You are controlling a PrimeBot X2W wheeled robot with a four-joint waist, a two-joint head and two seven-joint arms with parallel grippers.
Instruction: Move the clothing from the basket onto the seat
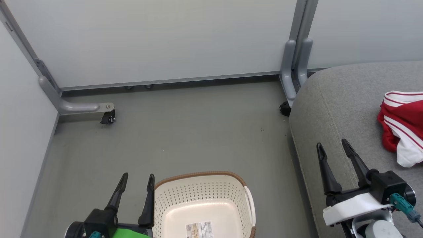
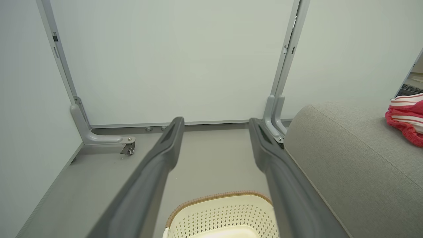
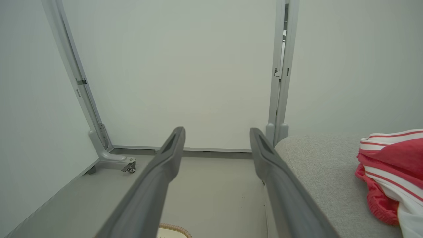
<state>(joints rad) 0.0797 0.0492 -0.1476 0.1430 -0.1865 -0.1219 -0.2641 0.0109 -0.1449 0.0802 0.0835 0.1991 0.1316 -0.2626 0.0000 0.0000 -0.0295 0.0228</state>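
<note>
Clothing [image 1: 401, 115]: a red bundle with white stripes lies on the seat [image 1: 340, 102] at the far right, well apart from the basket [image 1: 198, 190]. The visible basket floor carries a paper label [image 1: 199, 229]. The fabric is judged soft, light and limp; grasp a bunched fold, not a flat layer. Left gripper [image 1: 138, 176] and right gripper [image 1: 331, 143] hover with fingers apart, holding nothing.

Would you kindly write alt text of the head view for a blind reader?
Red, white-striped clothing lies on the grey fabric seat at right. The cream-white perforated plastic basket, its visible floor bare but for a paper label, stands on the grey floor between the open left gripper and open right gripper.
</note>
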